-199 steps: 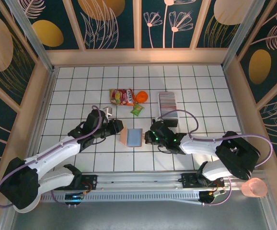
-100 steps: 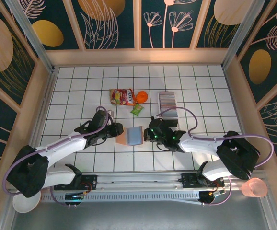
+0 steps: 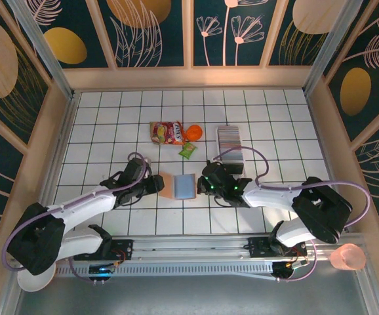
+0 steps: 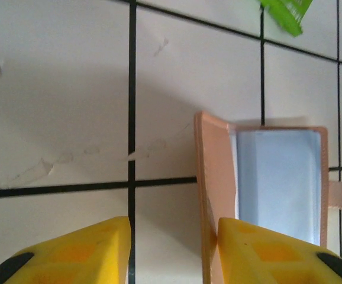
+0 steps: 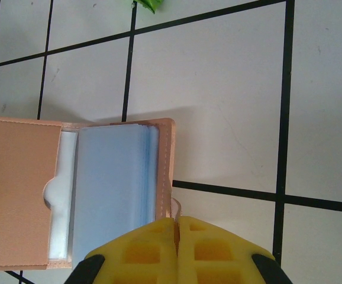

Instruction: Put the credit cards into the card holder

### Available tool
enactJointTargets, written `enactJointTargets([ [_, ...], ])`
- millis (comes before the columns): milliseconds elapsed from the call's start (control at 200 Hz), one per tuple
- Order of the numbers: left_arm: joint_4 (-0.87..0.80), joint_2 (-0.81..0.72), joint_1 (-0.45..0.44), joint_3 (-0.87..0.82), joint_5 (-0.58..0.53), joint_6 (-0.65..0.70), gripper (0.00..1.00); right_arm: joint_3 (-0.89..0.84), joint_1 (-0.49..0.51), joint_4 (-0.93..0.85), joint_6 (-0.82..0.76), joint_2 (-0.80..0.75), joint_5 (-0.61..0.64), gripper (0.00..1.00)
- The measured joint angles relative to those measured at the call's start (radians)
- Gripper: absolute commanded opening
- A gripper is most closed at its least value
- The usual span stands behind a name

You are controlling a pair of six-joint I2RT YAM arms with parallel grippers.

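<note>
From above, the card holder (image 3: 178, 186) lies open on the tiled bench (image 3: 111, 125) between the two claws. The left claw (image 3: 158, 183) is at its pink flap and the right claw (image 3: 202, 185) at the opposite edge. The credit cards (image 3: 229, 136) stand as a striped row in a white tray (image 3: 218, 139), well apart from the holder.

At the left wrist, the left claw (image 4: 171, 251) is spread and pinches nothing. The card holder (image 4: 209, 171) has its flap standing on edge, just against one finger's inner face.

At the right wrist, the right claw (image 5: 176, 245) is closed tight on the snap tab (image 5: 173, 208), anchoring the card holder (image 5: 17, 189). Its blue-grey sleeves (image 5: 109, 195) look empty. The step seems to be spreading the holder, so the tab should be kept pinned and the flap laid fully flat, leaving the pocket mouths exposed before a card is fetched.
</note>
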Motion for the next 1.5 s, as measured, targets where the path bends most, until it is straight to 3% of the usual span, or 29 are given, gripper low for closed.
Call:
enactJointTargets([
  [105, 0.02, 0.003, 0.0, -0.01, 0.025, -0.004, 0.32, 0.007, 0.0, -0.008, 0.0, 0.0, 0.0, 0.01],
  [270, 0.048, 0.021, 0.0, -0.011, 0.047, -0.003, 0.17, 0.046, 0.0, -0.044, -0.014, 0.0, 0.01, 0.32],
  [380, 0.067, 0.034, 0.0, -0.017, 0.059, -0.008, 0.11, 0.072, 0.0, -0.094, -0.025, -0.016, 0.032, 0.4],
  [606, 0.099, 0.037, 0.0, -0.04, 0.076, -0.012, 0.08, 0.135, 0.012, -0.288, -0.026, -0.14, 0.109, 0.41],
  [781, 0.146, 0.016, 0.0, -0.083, 0.086, -0.029, 0.08, 0.207, 0.096, -0.333, -0.026, -0.168, 0.115, 0.41],
  [906, 0.172, -0.003, 0.0, -0.104, 0.098, -0.039, 0.08, 0.251, 0.146, -0.316, -0.025, -0.097, 0.103, 0.4],
  [1156, 0.208, -0.004, 0.0, -0.125, 0.101, -0.044, 0.07, 0.264, 0.152, -0.267, 0.0, 0.105, 0.057, 0.41],
  [1501, 0.233, -0.006, 0.0, -0.144, 0.114, -0.055, 0.06, 0.263, 0.152, -0.221, 0.033, 0.177, 0.019, 0.42],
])
